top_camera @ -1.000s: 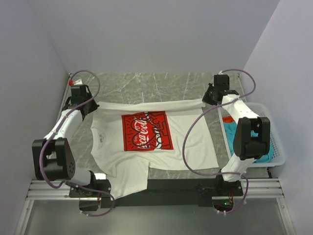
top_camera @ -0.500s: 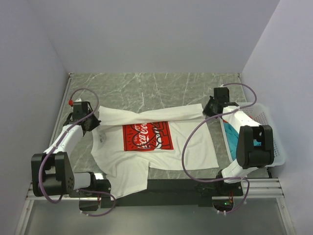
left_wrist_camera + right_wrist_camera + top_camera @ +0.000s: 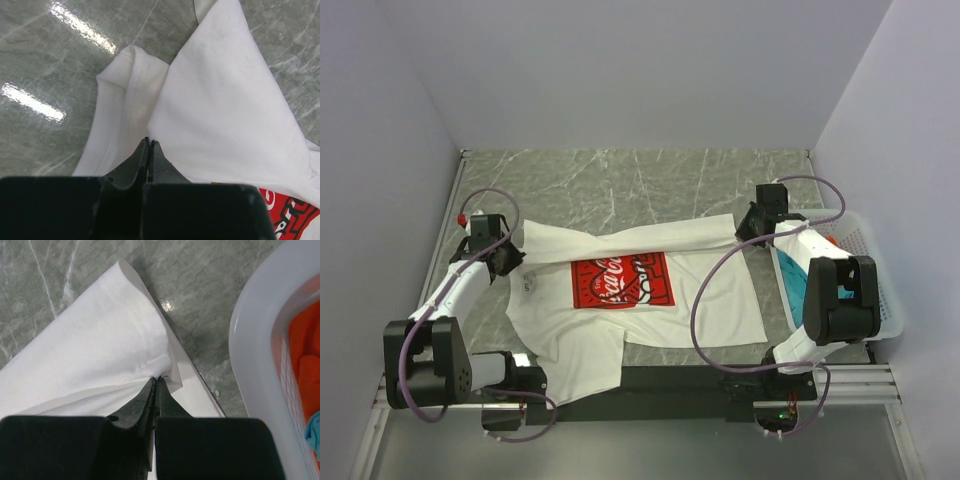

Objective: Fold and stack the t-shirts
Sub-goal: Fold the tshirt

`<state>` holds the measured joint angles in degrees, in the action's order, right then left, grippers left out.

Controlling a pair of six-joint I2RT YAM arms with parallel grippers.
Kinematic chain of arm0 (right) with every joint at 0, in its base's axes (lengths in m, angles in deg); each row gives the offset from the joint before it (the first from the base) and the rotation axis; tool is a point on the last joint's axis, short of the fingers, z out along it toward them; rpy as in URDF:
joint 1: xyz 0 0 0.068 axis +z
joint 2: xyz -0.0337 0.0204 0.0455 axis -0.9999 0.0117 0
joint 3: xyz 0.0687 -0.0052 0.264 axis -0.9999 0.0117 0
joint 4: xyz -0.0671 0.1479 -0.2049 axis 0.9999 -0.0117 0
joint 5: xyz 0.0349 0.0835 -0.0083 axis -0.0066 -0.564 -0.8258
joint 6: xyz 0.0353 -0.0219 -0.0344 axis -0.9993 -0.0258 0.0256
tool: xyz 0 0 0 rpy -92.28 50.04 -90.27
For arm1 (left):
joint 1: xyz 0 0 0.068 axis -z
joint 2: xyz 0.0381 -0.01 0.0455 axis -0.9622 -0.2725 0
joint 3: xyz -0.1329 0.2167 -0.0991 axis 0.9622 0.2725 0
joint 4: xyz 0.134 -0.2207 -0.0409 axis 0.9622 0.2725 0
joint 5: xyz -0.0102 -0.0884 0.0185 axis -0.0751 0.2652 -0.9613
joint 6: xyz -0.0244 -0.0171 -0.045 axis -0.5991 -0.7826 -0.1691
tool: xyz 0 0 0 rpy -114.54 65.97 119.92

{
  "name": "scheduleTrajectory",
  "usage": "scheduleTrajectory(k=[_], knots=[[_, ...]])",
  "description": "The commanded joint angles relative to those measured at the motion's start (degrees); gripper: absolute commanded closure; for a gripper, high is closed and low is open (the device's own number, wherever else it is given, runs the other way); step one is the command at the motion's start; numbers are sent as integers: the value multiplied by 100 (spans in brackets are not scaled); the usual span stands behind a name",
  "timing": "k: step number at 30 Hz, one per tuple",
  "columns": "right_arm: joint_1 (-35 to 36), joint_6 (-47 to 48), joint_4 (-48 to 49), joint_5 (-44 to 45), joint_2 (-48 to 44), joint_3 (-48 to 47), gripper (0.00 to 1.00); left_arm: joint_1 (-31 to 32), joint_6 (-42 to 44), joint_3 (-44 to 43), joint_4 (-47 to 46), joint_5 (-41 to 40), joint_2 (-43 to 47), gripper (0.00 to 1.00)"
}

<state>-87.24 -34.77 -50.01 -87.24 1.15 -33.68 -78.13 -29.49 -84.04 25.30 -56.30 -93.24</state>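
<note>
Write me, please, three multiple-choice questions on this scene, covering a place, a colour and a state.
1. Where is the basket? A right edge of the table; B left edge; C centre.
2. What colour is the print on the white t-shirt? A blue; B green; C red.
3. How are the left gripper and right gripper? A both open; B both shut on the white t-shirt; C one open.
Answers: A, it stands on the robot's right; C, the square is red; B, each wrist view shows one clamped on white cloth.

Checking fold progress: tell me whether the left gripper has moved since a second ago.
Yes. The left gripper has come toward the near edge of the table, away from its far-left corner, dragging the far edge of the white t-shirt over the print.
</note>
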Motion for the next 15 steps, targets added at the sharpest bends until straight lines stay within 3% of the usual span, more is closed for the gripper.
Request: scheduleTrajectory(k=[1,9,11,15], knots=[[-59,-12,19,186,-300,-19,100,-19,57,-215,79,-324,221,99],[-59,-30,-51,1,59,121,99,-19,-267,39,158,-272,71,97],[-42,-21,-77,-112,77,148,87,-27,-390,163,202,-202,36,91],[72,75,-148,-87,-237,174,67,-19,-400,154,351,-87,324,63]])
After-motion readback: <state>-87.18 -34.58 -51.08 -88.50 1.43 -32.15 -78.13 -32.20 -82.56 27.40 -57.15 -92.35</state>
